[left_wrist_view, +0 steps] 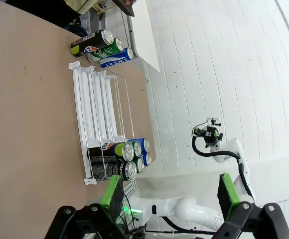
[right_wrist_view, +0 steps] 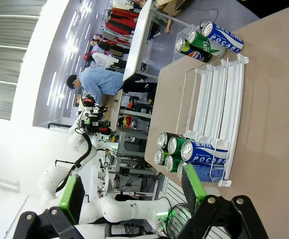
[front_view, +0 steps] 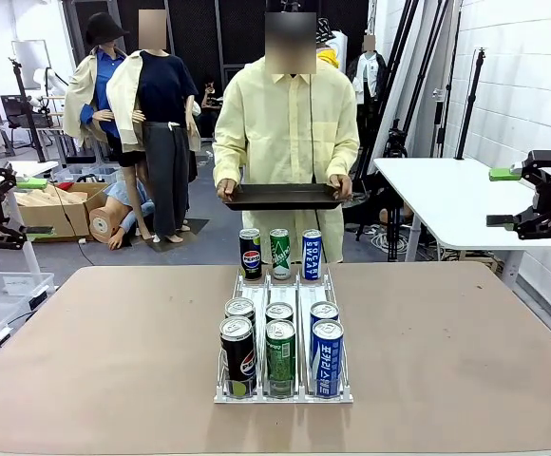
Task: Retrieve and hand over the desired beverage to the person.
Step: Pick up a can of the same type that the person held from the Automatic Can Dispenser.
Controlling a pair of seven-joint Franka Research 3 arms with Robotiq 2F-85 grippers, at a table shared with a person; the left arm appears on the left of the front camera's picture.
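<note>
The brown surface (front_view: 85, 361) spans between the left jaws and the right jaws, both wide, empty and parked off its sides. Beyond them, the person (front_view: 285, 123) holds out a black tray (front_view: 282, 197), likely to receive a drink. Midway between the jaws, a white rack (front_view: 294, 290) feeds a Pepsi can (front_view: 237, 353), a Sprite can (front_view: 280, 356) and a Pocari Sweat can (front_view: 327, 356) to its near end, probably for easy picking.

Front cam: fixed off the near end of the can rack (front_view: 299, 288), centred on it, looking slightly down across it at the person (front_view: 286, 133) beyond its far end. Whole rack in frame, mid range.

Left wrist cam: well off the rack's (left_wrist_view: 92, 104) left side, raised, rolled about a quarter turn, facing across it to the white wall (left_wrist_view: 224, 59). Rack small in frame, right arm (left_wrist_view: 241, 172) beyond it.

Right wrist cam: mirrored, off the rack's (right_wrist_view: 218, 94) right side, facing the opposite way across it, left arm (right_wrist_view: 79, 144) beyond.

All three share the rack, its cans (front_view: 279, 356) and the surrounding table (front_view: 114, 361).
</note>
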